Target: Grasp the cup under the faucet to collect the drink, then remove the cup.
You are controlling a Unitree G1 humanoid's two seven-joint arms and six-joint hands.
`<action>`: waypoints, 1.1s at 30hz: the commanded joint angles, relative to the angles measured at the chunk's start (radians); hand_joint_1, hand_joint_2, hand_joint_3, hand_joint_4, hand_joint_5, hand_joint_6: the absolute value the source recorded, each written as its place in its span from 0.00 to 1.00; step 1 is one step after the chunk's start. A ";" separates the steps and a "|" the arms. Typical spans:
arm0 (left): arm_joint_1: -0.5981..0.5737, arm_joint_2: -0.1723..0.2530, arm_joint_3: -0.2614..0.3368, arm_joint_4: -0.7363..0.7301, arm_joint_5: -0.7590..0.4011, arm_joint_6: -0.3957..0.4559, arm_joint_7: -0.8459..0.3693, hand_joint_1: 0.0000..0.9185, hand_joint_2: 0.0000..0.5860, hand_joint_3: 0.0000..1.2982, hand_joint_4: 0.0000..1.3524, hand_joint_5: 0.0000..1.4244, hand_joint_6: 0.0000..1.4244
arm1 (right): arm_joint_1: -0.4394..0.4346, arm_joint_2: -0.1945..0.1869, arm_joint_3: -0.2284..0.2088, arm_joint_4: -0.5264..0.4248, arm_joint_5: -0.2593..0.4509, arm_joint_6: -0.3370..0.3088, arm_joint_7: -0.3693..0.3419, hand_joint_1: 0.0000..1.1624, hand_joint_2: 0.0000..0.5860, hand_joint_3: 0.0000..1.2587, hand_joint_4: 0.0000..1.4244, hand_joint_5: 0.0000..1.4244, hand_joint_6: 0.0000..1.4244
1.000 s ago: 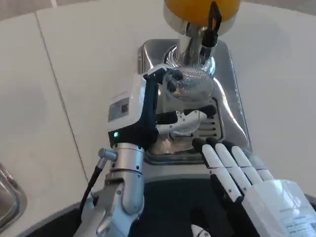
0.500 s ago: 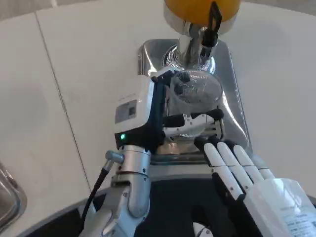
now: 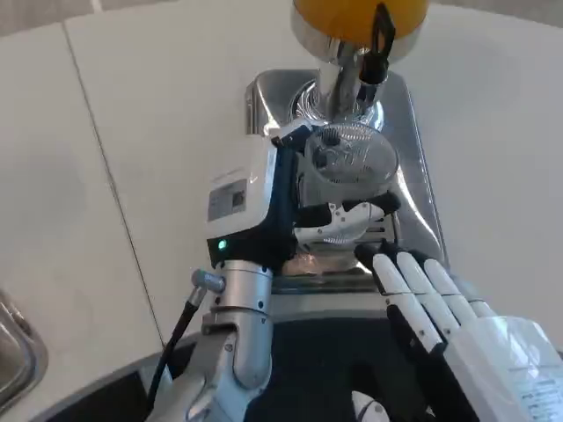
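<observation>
A clear plastic cup (image 3: 354, 158) stands on the steel drip tray (image 3: 413, 132) just in front of the dispenser's faucet (image 3: 376, 44). My left hand (image 3: 264, 202) grips the cup from its left side, thumb across its front. The orange drink tank (image 3: 352, 16) sits above the faucet at the top edge. My right hand (image 3: 431, 303) hovers at the tray's near edge, fingers straight and apart, holding nothing. I cannot tell whether the cup has liquid in it.
The white table (image 3: 132, 132) stretches left and right of the tray. A metal rim (image 3: 18, 352) shows at the lower left corner. My dark torso (image 3: 325, 369) fills the bottom centre.
My left hand has carried the cup a little to the right and slightly nearer. My right hand has shifted slightly rightward and nearer.
</observation>
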 commanded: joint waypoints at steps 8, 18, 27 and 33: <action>-0.026 0.010 -0.026 0.006 -0.013 -0.047 -0.017 0.28 0.08 0.18 0.11 0.40 0.45 | -0.002 -0.001 -0.002 -0.009 0.017 0.021 0.025 0.21 1.00 0.03 0.00 0.02 0.06; -0.006 0.047 -0.008 -0.044 -0.026 -0.060 -0.027 0.27 0.05 0.16 0.08 0.34 0.33 | 0.014 -0.003 0.003 -0.008 0.018 0.014 0.012 0.21 1.00 0.03 0.00 0.02 0.07; 0.088 0.181 0.072 -0.198 -0.063 -0.091 -0.074 0.26 0.04 0.18 0.12 0.34 0.34 | 0.000 -0.010 -0.004 -0.005 0.033 0.013 0.013 0.21 1.00 0.03 0.00 0.02 0.07; 0.155 0.283 0.086 -0.262 -0.040 -0.106 -0.121 0.26 0.04 0.15 0.08 0.30 0.28 | -0.010 -0.009 0.004 0.002 0.031 0.013 0.007 0.20 1.00 0.03 0.00 0.02 0.07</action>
